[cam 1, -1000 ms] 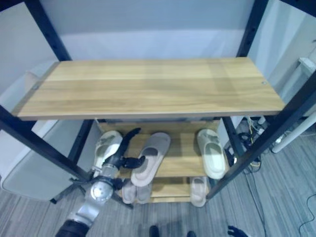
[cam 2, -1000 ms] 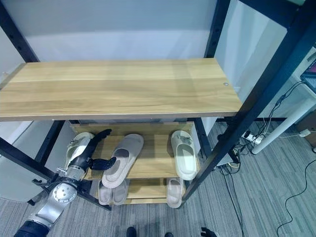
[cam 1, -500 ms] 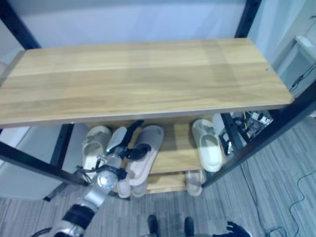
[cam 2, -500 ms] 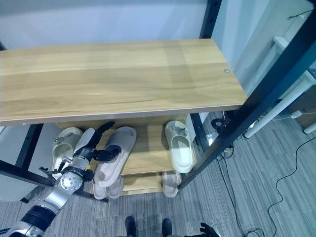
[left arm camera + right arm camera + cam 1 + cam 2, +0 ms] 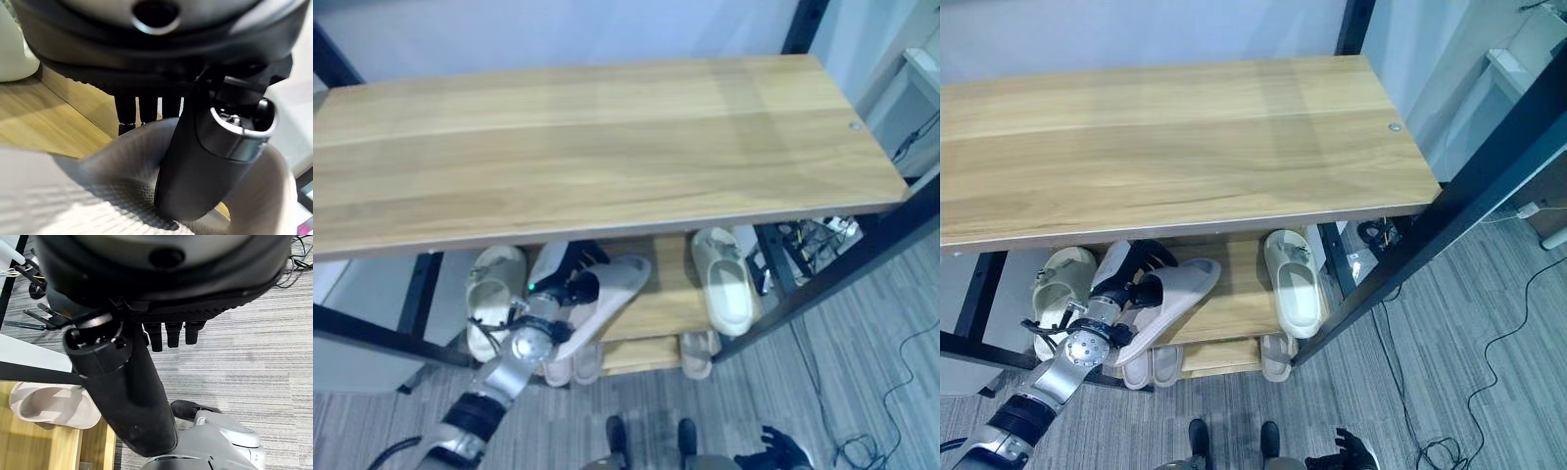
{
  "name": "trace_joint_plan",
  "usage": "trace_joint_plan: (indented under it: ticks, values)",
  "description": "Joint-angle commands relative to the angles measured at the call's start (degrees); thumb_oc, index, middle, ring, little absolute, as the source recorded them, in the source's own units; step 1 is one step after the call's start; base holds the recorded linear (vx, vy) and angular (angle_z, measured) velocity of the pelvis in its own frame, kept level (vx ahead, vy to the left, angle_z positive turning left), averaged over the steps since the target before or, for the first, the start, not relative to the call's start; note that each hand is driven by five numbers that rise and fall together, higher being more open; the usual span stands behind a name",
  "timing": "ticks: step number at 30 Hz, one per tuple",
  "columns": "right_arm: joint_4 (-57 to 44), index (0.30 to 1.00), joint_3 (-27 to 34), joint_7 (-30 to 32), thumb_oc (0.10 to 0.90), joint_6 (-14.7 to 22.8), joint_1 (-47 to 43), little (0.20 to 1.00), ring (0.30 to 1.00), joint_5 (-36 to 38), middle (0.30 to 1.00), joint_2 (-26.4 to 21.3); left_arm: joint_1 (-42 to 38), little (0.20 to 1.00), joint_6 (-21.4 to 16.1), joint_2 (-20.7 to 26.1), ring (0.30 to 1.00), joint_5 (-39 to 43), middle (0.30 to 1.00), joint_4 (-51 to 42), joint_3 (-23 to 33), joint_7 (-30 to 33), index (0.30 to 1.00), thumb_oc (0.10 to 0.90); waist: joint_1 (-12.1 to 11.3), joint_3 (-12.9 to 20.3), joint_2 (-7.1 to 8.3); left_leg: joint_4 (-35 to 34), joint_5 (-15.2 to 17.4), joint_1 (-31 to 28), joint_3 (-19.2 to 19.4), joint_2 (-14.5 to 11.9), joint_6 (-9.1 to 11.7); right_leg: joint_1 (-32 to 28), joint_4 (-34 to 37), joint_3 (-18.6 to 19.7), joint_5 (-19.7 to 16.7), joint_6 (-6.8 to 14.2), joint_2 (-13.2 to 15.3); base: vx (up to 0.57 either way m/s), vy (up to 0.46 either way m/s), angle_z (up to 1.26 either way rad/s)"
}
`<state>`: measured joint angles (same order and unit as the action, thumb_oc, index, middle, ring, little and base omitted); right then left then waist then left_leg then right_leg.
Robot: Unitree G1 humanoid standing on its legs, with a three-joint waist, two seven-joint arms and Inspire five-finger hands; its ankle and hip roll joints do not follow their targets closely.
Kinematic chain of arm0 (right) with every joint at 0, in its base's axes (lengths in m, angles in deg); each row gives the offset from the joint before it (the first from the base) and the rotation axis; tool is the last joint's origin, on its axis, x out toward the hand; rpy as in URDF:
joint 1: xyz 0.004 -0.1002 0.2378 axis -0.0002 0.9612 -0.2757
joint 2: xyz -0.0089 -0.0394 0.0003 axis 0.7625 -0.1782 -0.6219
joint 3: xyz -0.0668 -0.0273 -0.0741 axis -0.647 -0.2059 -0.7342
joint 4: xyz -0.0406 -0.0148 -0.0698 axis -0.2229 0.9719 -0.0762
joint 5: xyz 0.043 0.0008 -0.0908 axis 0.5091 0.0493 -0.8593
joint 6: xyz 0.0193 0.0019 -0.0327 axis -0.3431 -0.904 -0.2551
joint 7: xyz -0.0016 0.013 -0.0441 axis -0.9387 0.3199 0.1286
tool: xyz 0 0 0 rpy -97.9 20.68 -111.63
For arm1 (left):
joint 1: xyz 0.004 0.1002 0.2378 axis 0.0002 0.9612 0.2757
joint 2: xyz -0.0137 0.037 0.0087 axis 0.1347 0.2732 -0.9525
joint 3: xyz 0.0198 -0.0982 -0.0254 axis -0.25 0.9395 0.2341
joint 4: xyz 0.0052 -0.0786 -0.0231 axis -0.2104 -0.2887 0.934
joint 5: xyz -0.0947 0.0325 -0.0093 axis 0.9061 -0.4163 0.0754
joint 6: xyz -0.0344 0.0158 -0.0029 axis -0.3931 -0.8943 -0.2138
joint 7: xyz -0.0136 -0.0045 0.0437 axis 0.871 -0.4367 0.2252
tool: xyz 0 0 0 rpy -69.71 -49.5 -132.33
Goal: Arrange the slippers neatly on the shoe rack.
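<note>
On the middle shelf [image 5: 1234,313] of the shoe rack, the left hand [image 5: 1126,289] pinches the grey slipper [image 5: 1170,299]: in the left wrist view the thumb [image 5: 205,161] lies beneath the slipper's band while the fingers [image 5: 142,110] curl over it. The slipper is tilted, its toe pointing toward the far right and its heel hanging past the shelf's near edge. The main risk is the slipper tipping off that near edge if the pinch loosens, since much of its sole seems unsupported. A second risk is knocking the beige slipper [image 5: 1053,294] just to the left, which lies near the wrist; a sideways swing could push it out of line. The cream slipper [image 5: 1293,284] on the right lies well apart and looks safe. The top shelf [image 5: 1175,147] overhangs the hand, so lifting high could strike its underside. The right hand [image 5: 122,396] hangs over the floor with relaxed fingers, holding nothing.
</note>
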<state>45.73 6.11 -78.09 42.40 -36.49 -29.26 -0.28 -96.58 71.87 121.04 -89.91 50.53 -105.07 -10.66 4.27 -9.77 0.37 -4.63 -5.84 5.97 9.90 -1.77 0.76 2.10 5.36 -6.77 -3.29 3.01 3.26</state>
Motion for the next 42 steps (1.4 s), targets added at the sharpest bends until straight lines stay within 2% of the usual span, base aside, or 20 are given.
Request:
trace_joint_plan:
  ticks: [1,8,9,14,21,29,30,31,32,33,34,36,38,39,41,42]
  values:
    - [-1.5,0.9,0.0,0.9,0.8,1.1,0.5,0.9,0.9,0.6,0.9,-0.7,-2.9,0.3,-8.3,-3.3,0.3,8.7,0.3,-9.9,5.8,0.3,0.3,0.4,-1.5,2.8,-0.11,-0.4,4.0,-3.4,-0.7,-1.8,4.8,-1.3,-0.4,-2.0,2.3,6.4,3.2,0.01,-0.04,0.04]
    - [-1.3,0.9,0.4,-0.3,0.8,0.8,1.3,0.9,0.9,0.5,0.9,-0.7,4.6,0.3,-9.7,-4.2,0.3,20.3,0.3,-21.1,7.6,-7.3,0.3,0.4,-2.7,3.2,-0.11,-0.4,3.9,-5.5,-1.6,-2.4,5.1,-4.3,-0.4,-3.4,3.2,5.9,2.8,0.0,-0.042,0.11]
    - [-1.2,0.9,0.4,-0.4,0.8,0.6,1.3,0.9,0.9,0.5,0.9,-0.7,6.7,0.3,-9.4,-5.1,0.3,24.4,0.3,-22.6,7.5,-9.7,0.3,0.4,-3.1,3.2,-0.15,-0.4,3.8,-5.8,-1.8,-2.5,5.2,-4.8,-0.4,-3.7,3.4,5.8,2.7,-0.01,-0.032,0.09]
    - [0.1,0.9,0.5,-1.3,0.8,0.1,1.4,0.9,0.9,0.3,0.9,-0.9,13.5,0.3,-6.9,-5.2,0.3,31.4,0.3,-26.0,7.0,-16.4,0.3,0.4,-4.2,3.3,-0.51,-0.4,3.4,-7.0,-2.5,-3.0,5.4,-6.4,-0.4,-4.7,4.1,5.3,2.1,-0.02,-0.031,0.15]
    - [1.0,0.9,0.1,-2.3,0.8,-0.6,2.0,0.9,0.9,-0.9,0.9,-1.8,20.3,0.3,-2.9,-4.3,0.3,35.9,0.3,-25.1,4.7,-22.4,0.3,0.4,-5.7,3.4,-0.69,-0.4,3.0,-9.0,-4.0,-3.7,5.6,-9.6,-0.4,-6.5,5.4,4.3,1.1,0.0,-0.027,0.12]
    - [1.1,0.9,-1.0,-2.7,0.8,-0.6,2.1,0.9,0.9,-1.8,0.9,-2.8,23.1,0.3,-1.2,-0.1,0.3,32.5,0.3,-21.8,1.4,-26.0,0.3,0.4,-7.2,1.6,-0.28,1.0,2.2,-10.4,-6.0,-4.8,5.8,-11.5,-2.8,-8.8,7.1,3.0,0.2,-0.02,-0.035,0.13]
    - [0.7,0.9,-1.4,-2.4,0.8,-0.4,1.2,0.9,0.9,-1.7,0.9,-3.3,22.8,0.3,-1.0,0.7,0.3,31.9,0.3,-20.5,0.3,-26.1,0.3,0.4,-7.5,-0.6,-0.13,3.6,2.5,-8.8,-6.7,-5.1,5.6,-10.2,-5.5,-9.3,7.7,2.6,0.3,-0.12,-0.048,0.14]
    - [0.7,0.9,-1.3,-2.4,0.8,-0.4,1.1,0.9,0.9,-1.7,0.9,-3.3,22.7,0.3,-1.1,0.7,0.3,31.9,0.3,-20.4,0.3,-26.1,0.3,0.4,-7.4,-0.6,-0.12,4.0,2.6,-8.5,-6.9,-5.0,5.6,-9.9,-5.8,-9.4,7.8,2.6,0.4,-0.33,-0.069,0.16]
    - [0.0,0.9,-1.8,-1.7,0.8,-0.1,-0.8,0.9,0.9,-1.1,0.9,-3.9,21.3,0.3,-1.0,1.8,0.3,31.0,0.3,-19.5,-1.0,-25.6,0.3,0.4,-7.5,-4.5,-0.06,8.5,3.1,-4.6,-7.6,-5.3,5.5,-6.3,-9.9,-10.2,8.1,2.1,1.2,-0.33,-0.054,0.13]
    - [-0.3,0.9,-1.8,-1.5,0.8,0.0,-1.7,0.9,0.9,-0.7,0.9,-4.2,20.5,0.3,-1.0,2.1,0.3,30.7,0.3,-19.1,-1.4,-25.3,0.3,0.4,-7.5,-6.3,-0.06,11.0,3.3,-2.1,-8.1,-5.2,5.5,-3.9,-12.3,-10.4,8.1,1.8,1.8,-0.34,-0.051,0.22]
    - [-0.3,0.9,-1.8,-1.5,0.8,-0.1,-1.9,0.9,0.9,-0.7,0.9,-4.2,20.3,0.3,-1.0,2.1,0.3,30.7,0.3,-18.9,-1.4,-25.3,0.3,0.4,-7.4,-6.0,-0.07,11.8,3.6,-1.1,-8.3,-5.2,5.5,-3.0,-13.1,-10.5,8.4,1.8,2.0,-0.25,-0.019,0.27]
    - [-1.0,0.9,-1.9,-0.8,0.8,0.2,-4.4,0.9,0.9,0.4,0.9,-5.0,18.0,0.3,-1.1,2.5,0.3,30.1,0.3,-17.5,-2.4,-24.4,0.3,0.4,-7.2,-8.8,-0.36,17.0,4.1,6.3,-9.6,-5.1,5.1,4.5,-18.7,-10.9,8.6,1.5,3.2,-0.35,-0.005,0.24]
    - [-1.9,0.9,-1.6,-0.2,0.8,0.4,-5.8,0.9,0.9,1.7,0.9,-5.7,16.4,0.3,-1.3,2.5,0.3,29.5,0.3,-16.2,-2.4,-23.3,0.3,0.4,-7.3,-8.9,-0.78,21.3,4.4,13.8,-10.6,-4.6,4.4,11.8,-23.7,-11.5,9.2,1.3,4.0,-0.35,0.01,0.12]
    - [-2.6,0.9,-1.5,0.0,0.8,0.4,-5.8,0.9,0.9,2.1,0.9,-5.9,16.5,0.3,-1.5,2.2,0.3,29.3,0.3,-16.0,-2.2,-23.0,0.3,0.4,-7.5,-7.8,-0.77,23.1,4.9,16.7,-10.6,-4.5,4.1,14.4,-25.3,-11.4,9.8,1.0,4.2,-0.21,0.02,0.1]
    - [-4.6,0.9,-1.5,0.6,0.8,0.7,-6.2,0.9,0.9,2.9,0.9,-6.3,15.9,0.3,-1.9,1.4,0.3,28.5,0.3,-15.2,-1.5,-21.6,0.3,0.4,-8.1,-7.1,-0.66,27.5,6.0,23.1,-10.7,-5.2,3.8,21.0,-30.4,-11.0,11.9,0.6,5.0,-0.15,0.034,0.1]
    - [-4.6,0.9,-1.5,0.6,0.8,0.7,-6.2,0.9,0.9,2.9,0.9,-6.3,15.9,0.3,-1.9,1.4,0.3,28.5,0.3,-15.2,-1.5,-21.6,0.3,0.4,-8.1,-7.0,-0.64,27.7,6.0,23.3,-10.6,-5.2,3.8,21.2,-30.5,-11.0,12.0,0.6,5.0,-0.08,0.036,0.08]
